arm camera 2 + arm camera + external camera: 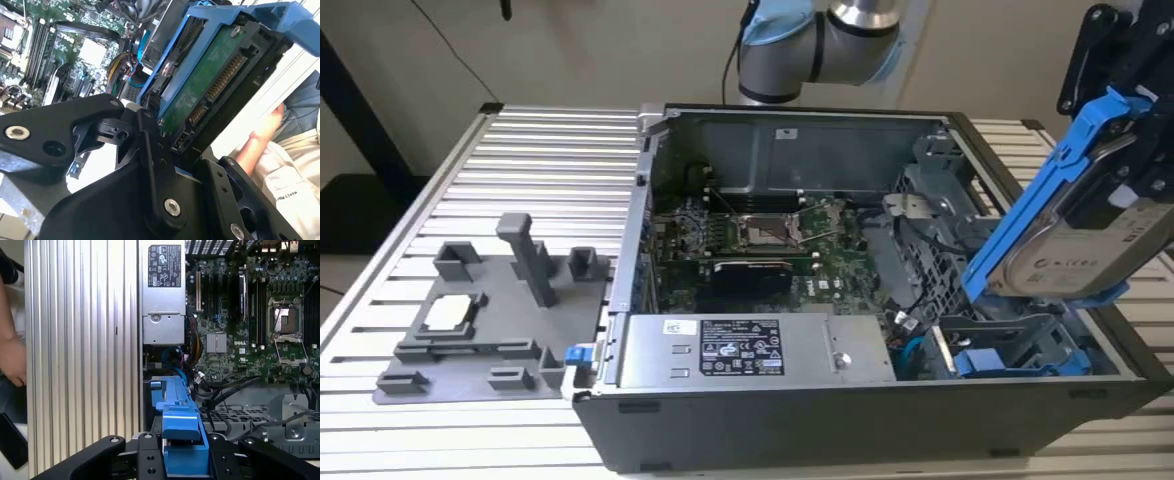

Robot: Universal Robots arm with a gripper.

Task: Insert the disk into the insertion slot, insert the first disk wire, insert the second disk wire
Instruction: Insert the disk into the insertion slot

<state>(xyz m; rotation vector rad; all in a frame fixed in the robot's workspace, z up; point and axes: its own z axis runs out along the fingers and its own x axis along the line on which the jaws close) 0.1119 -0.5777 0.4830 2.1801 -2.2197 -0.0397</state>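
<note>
- The claw [184, 456] fills the foreground in both wrist views, its black linkages and fingers [145, 460] pressed against either side of a blue carrier [176, 405]. It is clamped on the disk [1083, 245].
- In the second wrist view the disk [210, 85] shows its green circuit-board underside and a row of connector pins, with the blue frame running along its edges.
- In the exterior view the disk hangs tilted, steeply on end, at the exterior view's right. Its silver face and white label are turned toward the camera, and the blue carrier [1034, 190] runs up its long side.
- Its lower end sits just above the insertion slot [994, 335], a grey sheet-metal bay in the corner of the open computer case [761, 425]. I cannot tell whether they touch, and the disk is not in the slot.
- A silver power-supply box [734, 350] lies along the case's near wall, beside the bay, and the green motherboard [761, 230] is beyond it.
- In the first wrist view a blue cable [172, 356] loops between the power-supply box and the carrier.
- The case stands on a ribbed aluminium worktop [534, 150]. A grey fixture [480, 310] with upright posts rests on it, at the exterior view's left, right beside the case.
- A person's hand [262, 137] is visible past the worktop edge in both wrist views.
</note>
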